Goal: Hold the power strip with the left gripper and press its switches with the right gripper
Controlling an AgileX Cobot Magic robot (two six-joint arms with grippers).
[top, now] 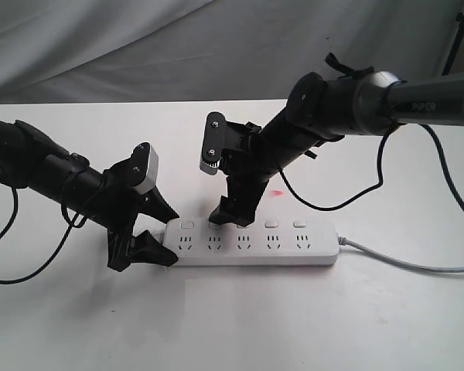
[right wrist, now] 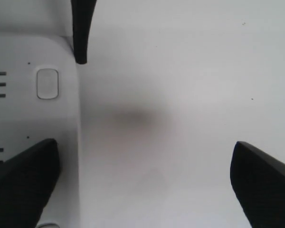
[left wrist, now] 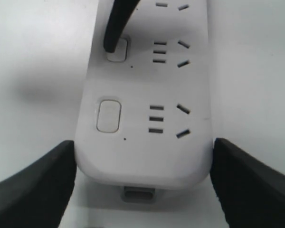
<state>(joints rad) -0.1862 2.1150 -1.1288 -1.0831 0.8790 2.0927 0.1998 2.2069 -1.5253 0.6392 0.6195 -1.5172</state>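
Note:
The white power strip (top: 294, 249) lies flat across the table's middle, its grey cord (top: 406, 264) trailing right. My left gripper (top: 168, 236) is shut on the strip's left end. In the left wrist view its fingers (left wrist: 42, 185) press both sides of the power strip (left wrist: 147, 156). My right gripper (top: 228, 215) comes down from the right and stands open. One of its fingertips (left wrist: 111, 40) rests on the second of the switches (left wrist: 118, 53). The first switch (left wrist: 109, 115) and the right three switches (top: 271, 223) are uncovered. In the right wrist view the right gripper (right wrist: 145, 190) is spread wide beside the strip (right wrist: 19, 57).
The white table (top: 240, 325) carries a small red mark (top: 277, 192) behind the strip. A grey backdrop (top: 139, 46) hangs at the back. Black cables (top: 371, 185) loop from both arms.

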